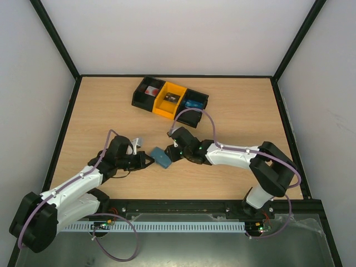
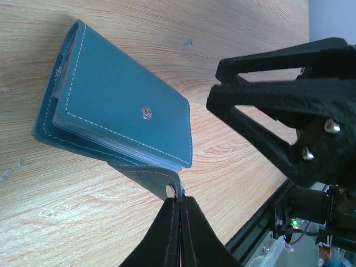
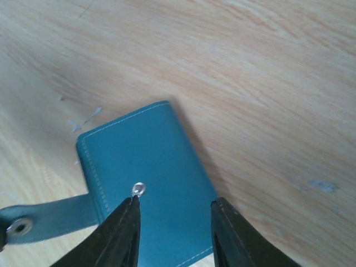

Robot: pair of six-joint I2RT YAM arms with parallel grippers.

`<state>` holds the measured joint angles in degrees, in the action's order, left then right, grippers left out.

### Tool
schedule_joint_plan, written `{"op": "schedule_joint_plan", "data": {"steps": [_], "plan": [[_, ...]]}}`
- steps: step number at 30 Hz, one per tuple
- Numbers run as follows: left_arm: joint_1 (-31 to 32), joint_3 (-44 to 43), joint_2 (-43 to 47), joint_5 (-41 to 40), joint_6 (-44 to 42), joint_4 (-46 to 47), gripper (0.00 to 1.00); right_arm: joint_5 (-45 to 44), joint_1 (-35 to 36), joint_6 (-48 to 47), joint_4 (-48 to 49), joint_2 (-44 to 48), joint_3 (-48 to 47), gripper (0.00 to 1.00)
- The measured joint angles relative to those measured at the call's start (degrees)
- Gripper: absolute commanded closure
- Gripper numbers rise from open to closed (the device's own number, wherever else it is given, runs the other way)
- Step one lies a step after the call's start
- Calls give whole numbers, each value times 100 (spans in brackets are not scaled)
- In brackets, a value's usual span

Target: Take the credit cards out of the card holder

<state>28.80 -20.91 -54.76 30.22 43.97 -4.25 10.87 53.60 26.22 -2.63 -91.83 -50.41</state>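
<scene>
Two grippers: both are working at the holder [image 1: 162,157].
Holder: held folded above the table [image 1: 111,100], tab [image 3: 50,219] unsnapped.
Left gripper [image 2: 179,204]: pinching the tab tight, likely anchoring the holder.
Right gripper [image 3: 175,208]: hovering over the holder's cover by the snap [image 3: 138,189], jaws partly apart, gripping nothing; probably preparing to lift the cover.

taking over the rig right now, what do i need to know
left gripper: shut on the side tab of the card holder; the tab is unsnapped.
right gripper: open, poised over the cover near the snap stud; contact unclear.
card holder: is held folded shut above the table between the arms.
done: tab undone and pinched.
left to do: open the cover and pull the cards; none is out in view.
</scene>
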Motion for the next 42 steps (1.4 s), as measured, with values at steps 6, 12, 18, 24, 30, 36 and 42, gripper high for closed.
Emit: {"op": "schedule_joint_plan", "data": {"steps": [6,12,18,24,30,36,42], "plan": [[-22,-2,52,13,0,-2,98,343,20,-328,83,83,234,43],[-24,-39,166,48,15,-33,98,474,98,-623,81,90,363,40],[-28,-164,236,90,39,-33,98,457,195,-789,81,118,361,43],[-37,-166,240,107,57,-42,98,236,195,-870,81,118,354,63],[-37,-166,238,107,63,-39,98,35,195,-868,92,142,330,72],[-37,-166,240,107,63,-39,98,-251,197,-811,120,216,330,76],[-37,-166,240,107,63,-42,98,-476,197,-798,168,269,330,78]]}}
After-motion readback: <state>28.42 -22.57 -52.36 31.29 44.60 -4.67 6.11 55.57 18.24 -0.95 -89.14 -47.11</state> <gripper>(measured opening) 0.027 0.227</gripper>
